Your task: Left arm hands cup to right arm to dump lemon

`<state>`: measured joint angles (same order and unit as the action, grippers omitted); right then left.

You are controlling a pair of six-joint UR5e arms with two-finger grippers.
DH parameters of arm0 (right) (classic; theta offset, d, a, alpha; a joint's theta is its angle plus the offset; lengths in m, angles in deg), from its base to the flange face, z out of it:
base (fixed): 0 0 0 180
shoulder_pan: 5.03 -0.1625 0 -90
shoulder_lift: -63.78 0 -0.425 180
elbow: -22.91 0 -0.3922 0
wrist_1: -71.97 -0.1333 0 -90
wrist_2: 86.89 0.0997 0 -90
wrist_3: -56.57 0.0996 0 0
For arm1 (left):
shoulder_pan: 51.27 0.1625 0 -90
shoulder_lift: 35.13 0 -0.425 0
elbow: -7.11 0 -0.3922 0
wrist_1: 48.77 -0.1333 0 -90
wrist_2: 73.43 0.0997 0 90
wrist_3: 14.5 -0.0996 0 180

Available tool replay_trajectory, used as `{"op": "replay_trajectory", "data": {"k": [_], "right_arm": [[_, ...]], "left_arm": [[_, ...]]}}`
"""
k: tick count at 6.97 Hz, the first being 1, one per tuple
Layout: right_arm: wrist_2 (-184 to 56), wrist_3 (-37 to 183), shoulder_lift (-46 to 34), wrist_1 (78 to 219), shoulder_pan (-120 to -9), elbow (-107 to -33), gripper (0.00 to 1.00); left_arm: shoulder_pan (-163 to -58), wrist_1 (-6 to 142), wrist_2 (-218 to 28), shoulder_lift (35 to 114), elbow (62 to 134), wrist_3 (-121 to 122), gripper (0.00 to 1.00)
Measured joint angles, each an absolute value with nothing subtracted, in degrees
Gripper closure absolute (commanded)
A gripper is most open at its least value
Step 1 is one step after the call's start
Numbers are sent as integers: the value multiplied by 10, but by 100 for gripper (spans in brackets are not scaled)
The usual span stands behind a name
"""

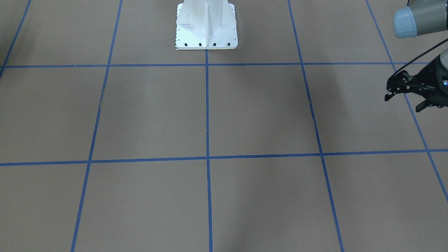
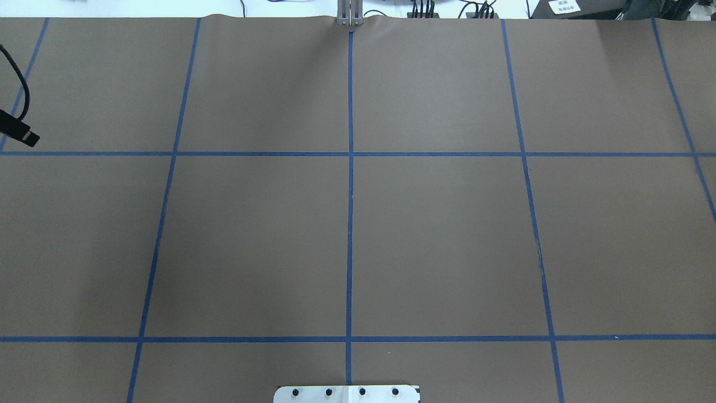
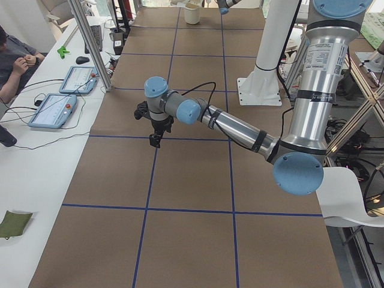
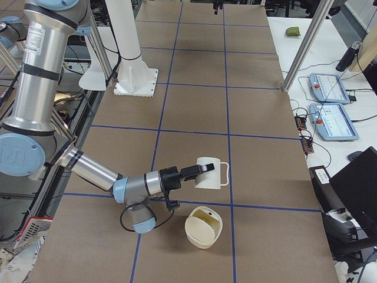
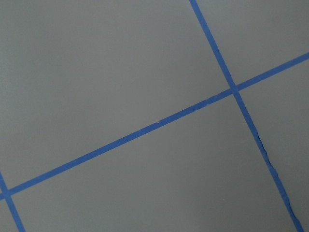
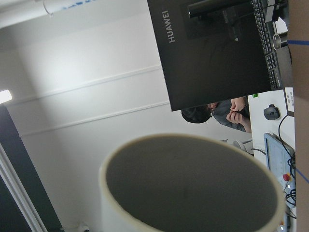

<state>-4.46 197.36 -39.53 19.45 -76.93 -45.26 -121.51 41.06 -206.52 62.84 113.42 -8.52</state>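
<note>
In the exterior right view the white cup (image 4: 211,173) hangs tilted on its side above the table at the tip of my right gripper (image 4: 191,171); from this view I cannot tell whether that gripper is shut. The right wrist view shows the cup's (image 6: 193,188) grey inside with nothing in it. Below the cup stands a cream bowl (image 4: 197,234). My left gripper (image 1: 402,101) is open and empty, above the table at the view's right edge. It also shows in the exterior left view (image 3: 155,137).
The white robot base (image 1: 206,28) stands at the table's middle edge. Brown paper with blue tape lines (image 2: 349,224) covers the table. Tablets (image 4: 330,106) and a laptop (image 4: 353,188) lie on the side bench. A seated person (image 3: 12,57) is at the far bench.
</note>
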Motion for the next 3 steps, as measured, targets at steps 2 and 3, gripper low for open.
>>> {"op": "replay_trajectory", "data": {"k": [2, 3], "right_arm": [[47, 1800, -376, 194, -767, -457, 94], [100, 1711, -364, 207, -767, -459, 94]], "left_arm": [[-1216, 408, -2069, 628, 1133, -85, 0], [-1216, 407, -2070, 628, 1133, -85, 0]]}}
